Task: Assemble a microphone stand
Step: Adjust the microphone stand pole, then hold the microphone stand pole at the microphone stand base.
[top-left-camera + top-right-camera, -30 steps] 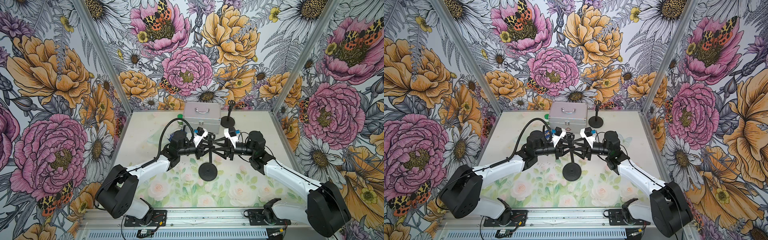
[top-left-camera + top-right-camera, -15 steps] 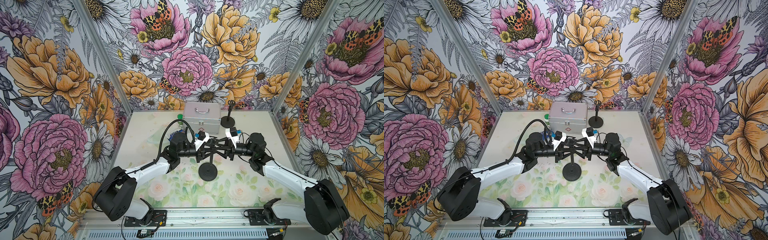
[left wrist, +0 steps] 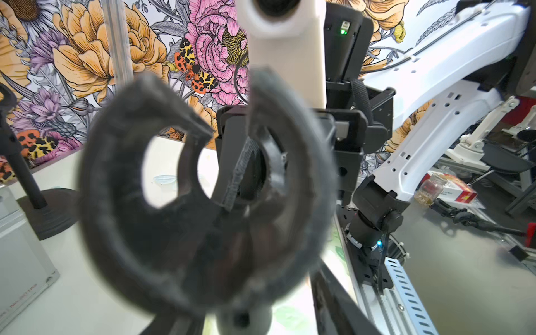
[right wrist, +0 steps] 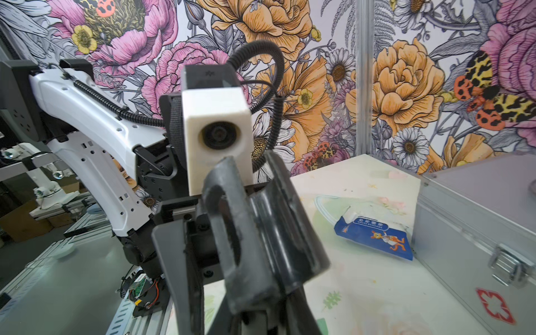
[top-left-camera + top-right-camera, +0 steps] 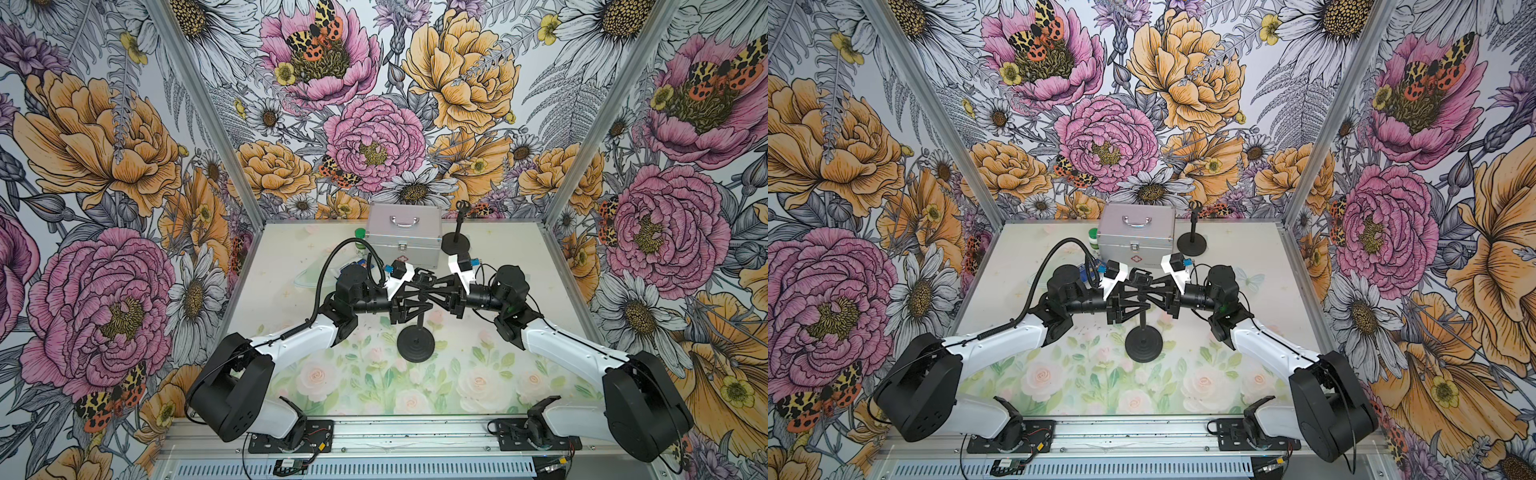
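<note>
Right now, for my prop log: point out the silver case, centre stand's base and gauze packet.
silver case (image 5: 405,232), in a top view, lid
centre stand's base (image 5: 415,344), in a top view, centre
gauze packet (image 4: 374,236), right wrist view, printed face

The clip (image 3: 185,232) is blurring just ahead of my left gripper (image 5: 412,293), hiding the fingertips of my right gripper (image 5: 434,290) beyond it.

Reaching inward at one level, the left hand (image 5: 409,297) stands parted, facing the right hand (image 5: 440,291) tip to tip.
</note>
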Motion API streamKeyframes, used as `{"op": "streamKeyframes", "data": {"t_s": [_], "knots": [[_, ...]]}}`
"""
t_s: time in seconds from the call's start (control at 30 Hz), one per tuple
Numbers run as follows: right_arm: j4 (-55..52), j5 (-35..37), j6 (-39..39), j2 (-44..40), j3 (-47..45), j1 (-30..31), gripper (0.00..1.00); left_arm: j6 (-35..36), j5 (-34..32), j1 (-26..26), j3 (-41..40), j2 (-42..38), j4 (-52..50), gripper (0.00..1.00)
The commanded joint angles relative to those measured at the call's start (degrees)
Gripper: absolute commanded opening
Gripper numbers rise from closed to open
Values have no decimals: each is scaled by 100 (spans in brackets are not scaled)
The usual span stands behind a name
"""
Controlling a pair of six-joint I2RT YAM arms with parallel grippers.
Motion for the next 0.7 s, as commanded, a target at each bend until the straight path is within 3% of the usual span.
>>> {"op": "streamKeyframes", "data": {"t_s": [0.0, 0.13, 0.23, 0.3, 0.4, 0.53, 0.67], "knots": [[689, 1319, -145, -335, -521, 147, 13, 421, -411, -166, -375, 9, 418, 65], [1352, 1993, -180, -440, -1050, 381, 13, 749, -687, -297, -1004, 202, 1474, 70], [1610, 2213, -214, -408, -1267, 562, 13, 677, -982, -302, -1557, 769, 3347, 72], [1769, 2242, -243, -330, -1358, 693, 13, 259, -908, -179, -1758, 1477, 4847, 72], [1900, 2327, -368, -233, -1488, 877, 13, -19, -529, -116, -1447, 1990, 4872, 72], [2038, 2431, -489, -24, -1566, 1061, 13, 28, -591, -110, -1377, 2164, 4864, 71], [2360, 2605, -545, 336, -1635, 1151, 13, 106, -476, -59, -1384, 2372, 4868, 60]]}}
